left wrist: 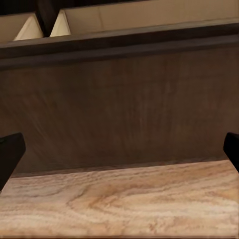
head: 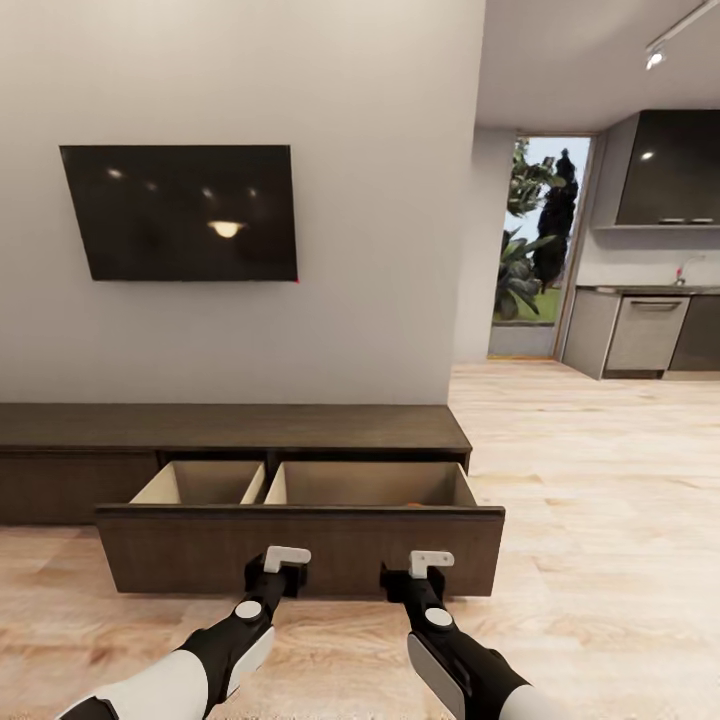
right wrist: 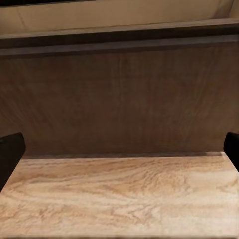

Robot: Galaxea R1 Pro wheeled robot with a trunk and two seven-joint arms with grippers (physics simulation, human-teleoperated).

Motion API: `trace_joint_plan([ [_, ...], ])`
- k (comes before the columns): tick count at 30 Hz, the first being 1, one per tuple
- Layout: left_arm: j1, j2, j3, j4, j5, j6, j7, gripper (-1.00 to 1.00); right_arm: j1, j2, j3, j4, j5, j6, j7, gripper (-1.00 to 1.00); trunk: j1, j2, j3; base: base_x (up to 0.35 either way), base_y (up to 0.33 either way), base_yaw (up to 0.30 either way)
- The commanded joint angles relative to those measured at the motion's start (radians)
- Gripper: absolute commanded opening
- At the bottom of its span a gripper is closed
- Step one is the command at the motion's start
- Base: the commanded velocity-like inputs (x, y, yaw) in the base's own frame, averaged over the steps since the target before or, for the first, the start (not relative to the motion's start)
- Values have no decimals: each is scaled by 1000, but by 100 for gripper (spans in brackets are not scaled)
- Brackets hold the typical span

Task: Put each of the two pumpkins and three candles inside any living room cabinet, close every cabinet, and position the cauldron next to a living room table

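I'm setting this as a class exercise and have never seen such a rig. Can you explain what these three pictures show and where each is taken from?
This is a simulated robot with two arms. The big picture is from a camera on its head, looking down over both arms at a long dark cabinet under a TV. The cabinet's drawer is pulled out; its pale inside has two compartments, and a hint of orange shows in the right one. The other two pictures come from cameras at each wrist, both facing the drawer front above the wood floor. The left pincer and right pincer are open, holding nothing, close to the drawer front.
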Motion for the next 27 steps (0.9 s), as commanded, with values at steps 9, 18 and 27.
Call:
trace_joint_plan([
  [9, -1, 0, -8, 0, 6, -4, 7, 100, -1, -1, 7, 0, -10, -7, -6, 100, 4, -3, -36, 0, 0, 0],
  [18, -1, 1, -8, 0, 6, -4, 7, 100, -1, -2, 7, 1, -11, -7, -9, 100, 8, -5, -71, 0, 0, 0],
  [27, -1, 1, -8, 0, 5, -5, 9, 100, -1, -4, -81, 7, -10, -8, -11, 100, 9, -5, -79, 0, 0, 0],
])
